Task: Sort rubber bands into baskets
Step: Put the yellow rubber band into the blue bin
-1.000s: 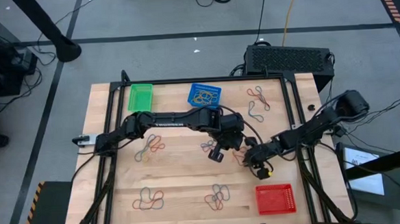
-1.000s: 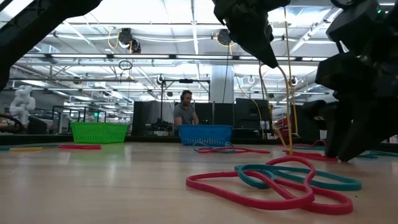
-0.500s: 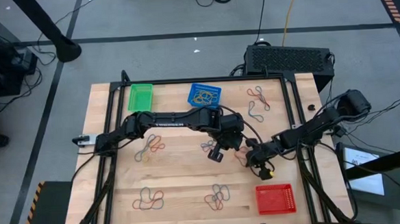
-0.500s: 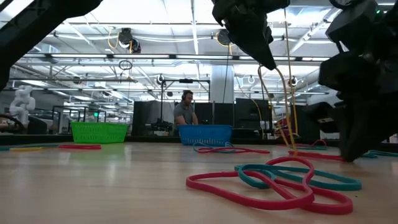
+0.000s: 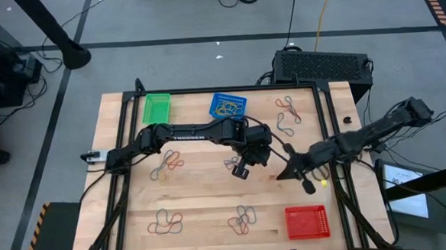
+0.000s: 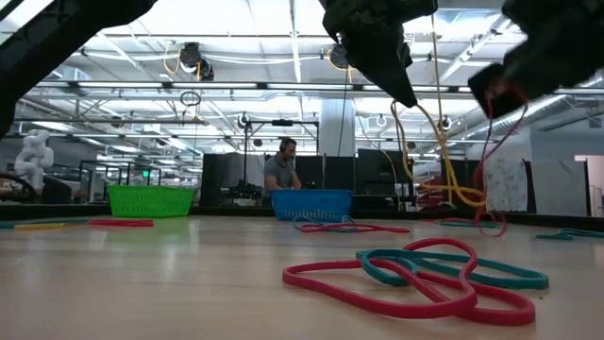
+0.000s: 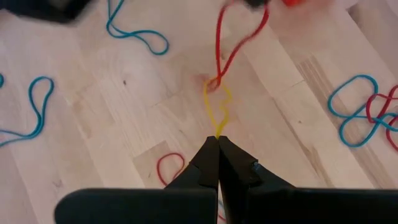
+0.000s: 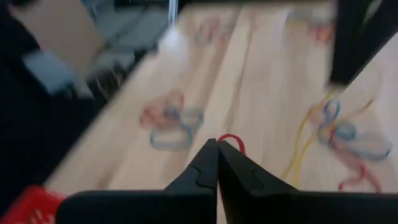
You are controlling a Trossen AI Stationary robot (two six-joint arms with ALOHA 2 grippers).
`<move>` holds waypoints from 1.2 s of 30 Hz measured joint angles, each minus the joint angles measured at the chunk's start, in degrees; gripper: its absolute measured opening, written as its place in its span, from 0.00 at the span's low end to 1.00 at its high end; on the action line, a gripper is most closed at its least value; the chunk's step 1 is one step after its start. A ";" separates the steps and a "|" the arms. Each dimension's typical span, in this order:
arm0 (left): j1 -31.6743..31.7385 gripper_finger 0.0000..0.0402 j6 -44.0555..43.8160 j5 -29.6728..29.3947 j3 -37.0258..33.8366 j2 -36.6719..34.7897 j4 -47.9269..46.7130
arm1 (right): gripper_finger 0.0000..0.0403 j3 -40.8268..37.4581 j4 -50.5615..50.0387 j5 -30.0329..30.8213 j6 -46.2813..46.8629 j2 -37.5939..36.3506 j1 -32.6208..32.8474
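Bands: your left fingers (image 7: pixel 217 144) are pinching yellow (image 7: pixel 218 111), right fingers (image 8: pixel 217 148) red (image 8: pixel 231 140), hooked together above the wooden bench (image 5: pixel 204 199).

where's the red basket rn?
High view: the red basket sits at the table's front-right corner, just below the right gripper, with a rubber band cluster on its left.

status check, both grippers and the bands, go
Left gripper shut on yellow band, mid-table. Right gripper shut on red band, lifted. The two bands look hooked together, stretched between the arms. Red basket near, unblocked.
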 joint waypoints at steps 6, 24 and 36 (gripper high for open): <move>0.00 0.00 0.00 0.00 0.00 0.00 -0.07 | 0.00 0.02 0.78 3.19 1.25 -10.14 0.00; 0.00 0.00 -0.02 1.20 0.02 0.66 -3.31 | 0.00 6.16 -9.72 12.47 -0.08 -20.30 0.00; 3.87 0.00 -0.06 -0.92 0.02 -5.07 -6.70 | 0.00 16.64 -48.72 20.59 15.95 -18.45 -0.02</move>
